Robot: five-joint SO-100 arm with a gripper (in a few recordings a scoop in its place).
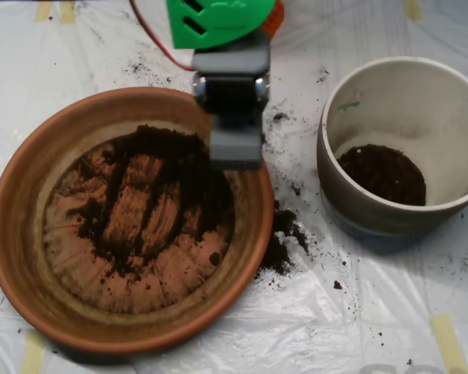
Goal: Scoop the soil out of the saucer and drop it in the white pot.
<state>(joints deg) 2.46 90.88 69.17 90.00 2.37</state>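
The saucer (31, 234) sits at the left, the white pot (398, 86) well apart at the right. Soil (152, 202) lies in the saucer, more in the pot's bottom, and some on the sheet (359, 312) between them. The scoop (235, 148) hangs over the saucer's upper right part.

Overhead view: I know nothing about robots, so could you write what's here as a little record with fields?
Surface: table under a clear plastic sheet
Saucer: terracotta, at left
Soil: patchy over the saucer's base, ridges showing through
White pot: at right, upright, a dark soil layer at its bottom
Spilled soil: on the sheet, between saucer and pot
Scoop: grey, over the saucer's upper right part
Arm part: green, at top edge
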